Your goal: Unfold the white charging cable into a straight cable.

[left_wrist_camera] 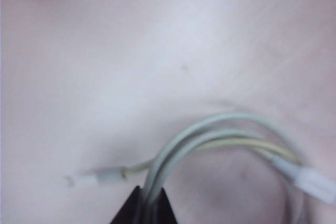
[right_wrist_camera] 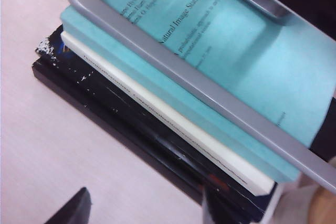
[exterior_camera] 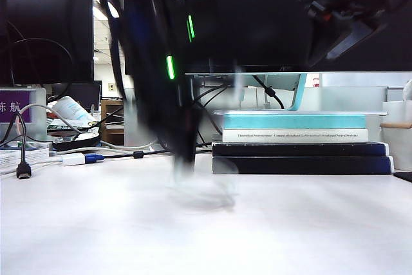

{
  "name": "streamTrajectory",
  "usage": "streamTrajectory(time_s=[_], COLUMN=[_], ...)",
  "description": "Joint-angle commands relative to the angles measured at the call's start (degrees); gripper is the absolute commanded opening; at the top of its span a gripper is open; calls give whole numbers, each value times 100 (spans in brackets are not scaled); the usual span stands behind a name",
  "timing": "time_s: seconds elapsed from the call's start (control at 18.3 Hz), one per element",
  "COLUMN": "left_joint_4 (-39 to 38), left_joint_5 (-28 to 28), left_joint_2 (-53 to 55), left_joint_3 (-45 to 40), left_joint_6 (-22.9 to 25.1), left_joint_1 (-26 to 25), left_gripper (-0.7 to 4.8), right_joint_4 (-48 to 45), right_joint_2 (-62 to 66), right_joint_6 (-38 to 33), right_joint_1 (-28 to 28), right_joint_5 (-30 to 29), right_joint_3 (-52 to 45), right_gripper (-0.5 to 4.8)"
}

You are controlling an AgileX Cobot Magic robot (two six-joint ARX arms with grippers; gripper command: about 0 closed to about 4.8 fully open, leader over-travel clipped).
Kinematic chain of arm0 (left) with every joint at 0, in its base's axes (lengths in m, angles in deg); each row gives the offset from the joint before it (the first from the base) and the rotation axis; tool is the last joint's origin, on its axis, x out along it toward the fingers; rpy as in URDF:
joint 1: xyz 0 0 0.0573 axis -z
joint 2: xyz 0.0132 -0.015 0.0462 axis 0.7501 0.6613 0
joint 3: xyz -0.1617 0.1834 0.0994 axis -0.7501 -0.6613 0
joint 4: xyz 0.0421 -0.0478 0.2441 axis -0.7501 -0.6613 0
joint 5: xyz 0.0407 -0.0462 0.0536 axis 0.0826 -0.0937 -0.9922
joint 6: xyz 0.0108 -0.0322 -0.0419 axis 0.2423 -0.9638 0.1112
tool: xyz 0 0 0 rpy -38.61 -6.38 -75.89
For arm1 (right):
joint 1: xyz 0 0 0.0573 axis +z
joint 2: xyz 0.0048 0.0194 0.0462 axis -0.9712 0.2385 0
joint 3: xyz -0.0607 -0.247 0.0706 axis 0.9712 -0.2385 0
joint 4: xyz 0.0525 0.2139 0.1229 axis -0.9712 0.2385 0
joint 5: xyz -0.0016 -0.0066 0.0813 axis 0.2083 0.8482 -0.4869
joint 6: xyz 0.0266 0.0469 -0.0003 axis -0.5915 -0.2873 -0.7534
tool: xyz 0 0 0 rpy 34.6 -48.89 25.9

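- Left gripper [left_wrist_camera: 146, 205]: dark fingertips closed on a bundle of cable strands, at the bottom centre of the left wrist view. In the exterior view its arm is a blurred dark column reaching down to the table left of centre.
- White charging cable [left_wrist_camera: 220, 129]: several glossy pale strands rise from the closed jaws and arc over to the right of the left wrist view. One connector end [left_wrist_camera: 310, 182] lies at the lower right, another [left_wrist_camera: 97, 176] at the lower left. In the exterior view it is only a faint blur [exterior_camera: 199, 188] under the left arm.
- Right gripper [right_wrist_camera: 142, 211]: two dark fingertips stand apart at the bottom of the right wrist view, with nothing between them, above the table beside the books. Its arm shows dark at the upper right of the exterior view.
- Stack of books [exterior_camera: 296, 146]: teal and cream volumes on black ones, right of centre in the exterior view.
- Monitor stand [right_wrist_camera: 173, 69]: grey frame resting on the top teal book.
- Table [exterior_camera: 309, 230]: pale, bare surface.
- White adapter with blue plug [exterior_camera: 80, 158]: far left edge.
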Motion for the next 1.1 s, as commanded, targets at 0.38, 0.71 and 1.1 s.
streamTrajectory(time_s=[0.38, 0.71, 1.1], left_joint_4=[-151, 55, 804], left_joint_5=[404, 1176, 1228], left_joint_2=[-1989, -2715, -2809], left_joint_3=[55, 57, 46], left_joint_6=[1104, 1248, 1143], left_joint_1=[7, 11, 192], left_gripper=[-4, -4, -4], right_joint_4=[1040, 1606, 2216], right_joint_2=[-745, -1285, -1381], right_joint_6=[-286, -308, -308], right_joint_1=[-7, 13, 57], right_joint_5=[-2922, -3930, -6358], right_joint_3=[24, 24, 24], right_gripper=[274, 274, 137])
